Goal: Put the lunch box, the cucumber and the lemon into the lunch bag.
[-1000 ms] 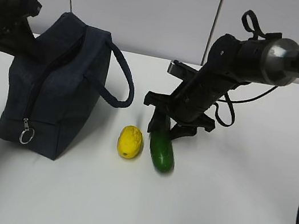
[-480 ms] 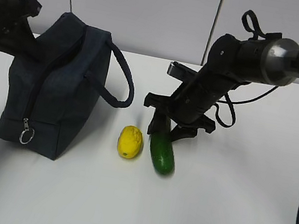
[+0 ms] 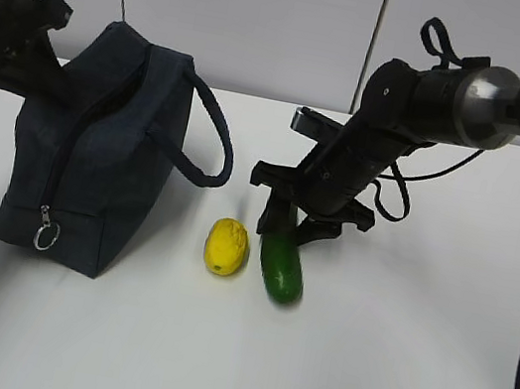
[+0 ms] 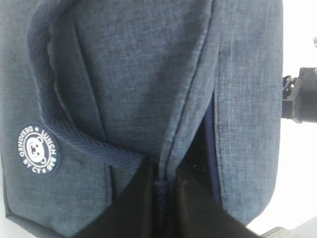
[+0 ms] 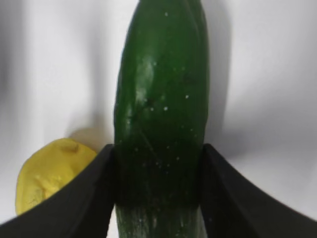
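So the right arm came in from the upper right and angled down toward the table, with the right gripper [image 3: 286, 227] planted over the far end of the cucumber [image 3: 282, 265]. In the wrist view its two black fingers [image 5: 89, 198] sat flush against both sides of the cucumber [image 5: 161, 114], so it was clamped on it, though the cucumber was lying on the table [image 3: 392, 359]. The left arm was at the far left, behind the bag [image 3: 94, 165], and its gripper [image 4: 161, 193] was pinched nearly shut on the bag's fabric edge right by the zipper opening [image 4: 210, 134], where a dark gap showed.

Using the cucumber as the landmark: the lemon [image 3: 227, 246] lay just beside it on the left, close but I couldn't tell if they touched. The bag stood further left past the lemon, well apart from the cucumber, with one loop handle [image 3: 210, 145] arching out toward it. Nothing sat between the cucumber and the bag except the lemon. The lunch box was the bag itself.

The cucumber looked short, thick, dark green and glossy, with tiny pale specks on the skin and a rounded near end pointing at the camera. The bag was dark navy with a silver ring pull [image 3: 46, 235] low on its front corner and a round white bear emblem [image 4: 37, 149] on its side.
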Motion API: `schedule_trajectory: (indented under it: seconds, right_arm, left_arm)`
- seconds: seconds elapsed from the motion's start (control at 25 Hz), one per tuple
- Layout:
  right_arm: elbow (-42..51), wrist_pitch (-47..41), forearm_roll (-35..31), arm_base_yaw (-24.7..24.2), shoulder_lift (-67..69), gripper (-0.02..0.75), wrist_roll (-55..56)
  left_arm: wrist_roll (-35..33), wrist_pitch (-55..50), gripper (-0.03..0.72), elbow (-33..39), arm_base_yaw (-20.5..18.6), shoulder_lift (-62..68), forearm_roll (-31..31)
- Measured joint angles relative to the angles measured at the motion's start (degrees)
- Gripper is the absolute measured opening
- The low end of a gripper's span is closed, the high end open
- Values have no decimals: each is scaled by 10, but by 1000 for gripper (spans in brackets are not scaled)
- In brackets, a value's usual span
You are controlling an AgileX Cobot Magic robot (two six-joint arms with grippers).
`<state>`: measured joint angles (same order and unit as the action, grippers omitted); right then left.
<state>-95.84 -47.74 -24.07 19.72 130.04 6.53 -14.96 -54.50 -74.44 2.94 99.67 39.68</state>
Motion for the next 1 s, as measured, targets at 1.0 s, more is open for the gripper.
schedule_trajectory:
  seconds: [1.0]
  right_arm:
    - [-3, -135, 46, 0, -159, 361, 0]
  left_arm:
    - [-69, -32, 17, 0, 0, 0, 90]
